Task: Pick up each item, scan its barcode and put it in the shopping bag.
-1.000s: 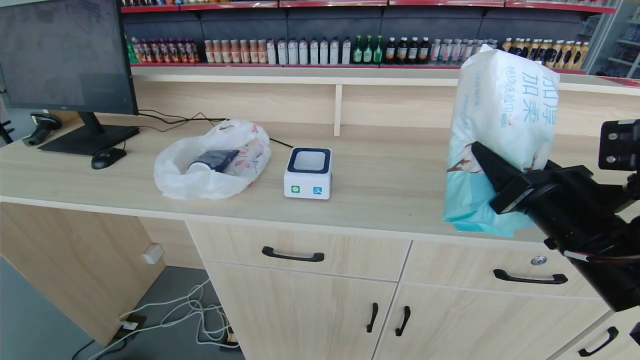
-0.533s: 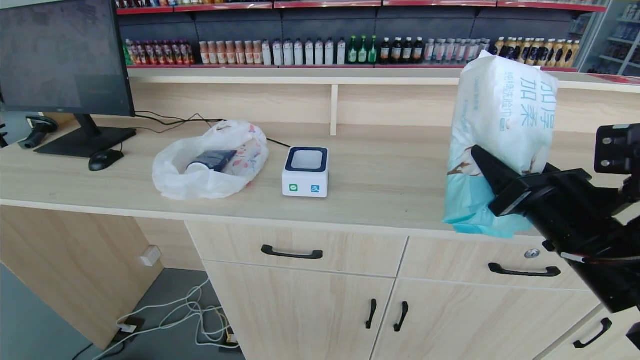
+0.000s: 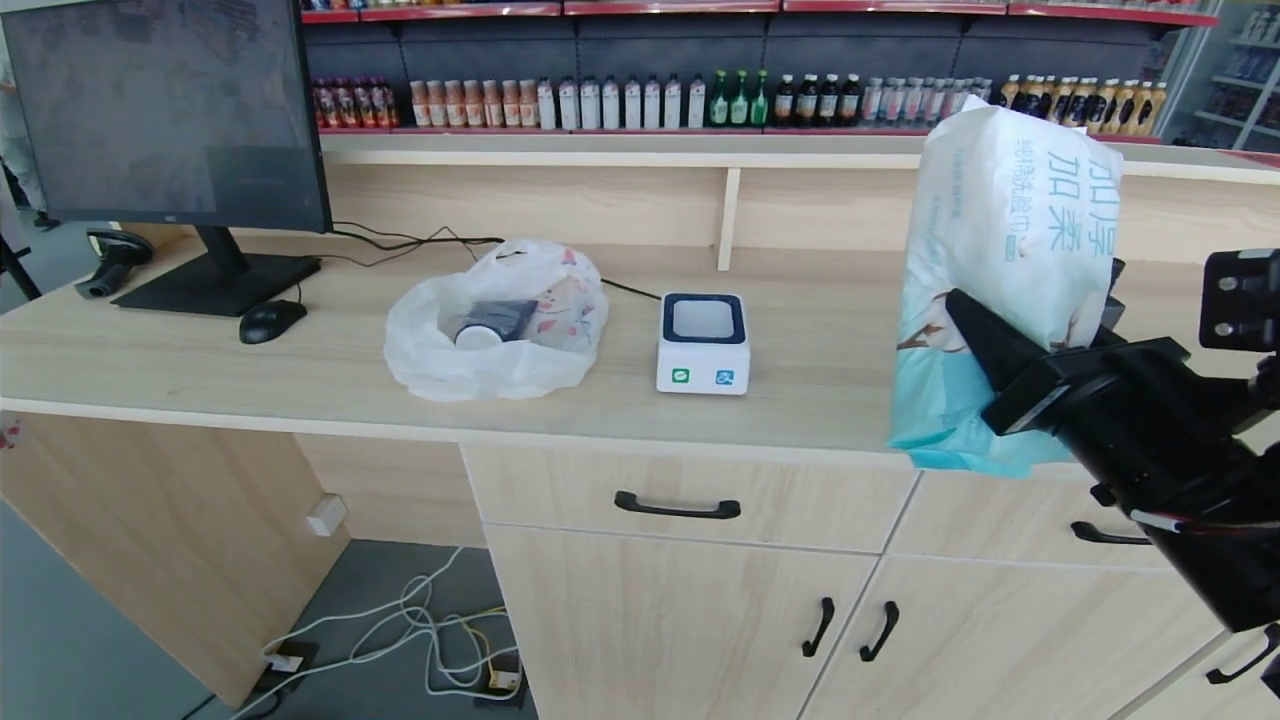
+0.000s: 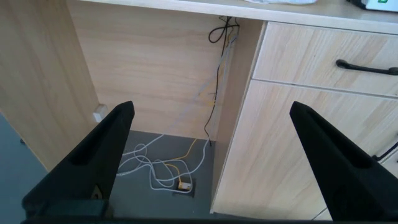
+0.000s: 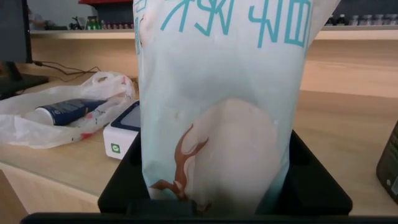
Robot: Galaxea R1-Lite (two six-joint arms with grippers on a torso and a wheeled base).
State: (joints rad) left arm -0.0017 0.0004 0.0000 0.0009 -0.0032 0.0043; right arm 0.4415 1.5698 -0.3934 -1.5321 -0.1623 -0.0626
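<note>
Right, the right gripper (image 3: 1040, 320) is clamped on the tissue pack (image 3: 1010, 220), holding it upright above the right end of the counter (image 3: 200, 360) near its front edge. From the right wrist view, the black fingers (image 5: 124, 183) press in on both sides of the pack's lower half, white and teal wrapper bulging between them. Over to the left sits the little white scanner (image 3: 703, 343), window facing up, well apart from the pack. Just beside it on its far side lies the shopping bag (image 3: 430, 360), mouth slumped open, with a dark blue tube (image 3: 490, 322) inside. Further left stand a monitor (image 3: 170, 110) and a mouse (image 3: 272, 320). The left gripper (image 4: 211, 155) hangs in front of the counter, jaws spread wide and holding nothing, with cupboard fronts and floor cables (image 4: 161, 174) beyond it.
</note>
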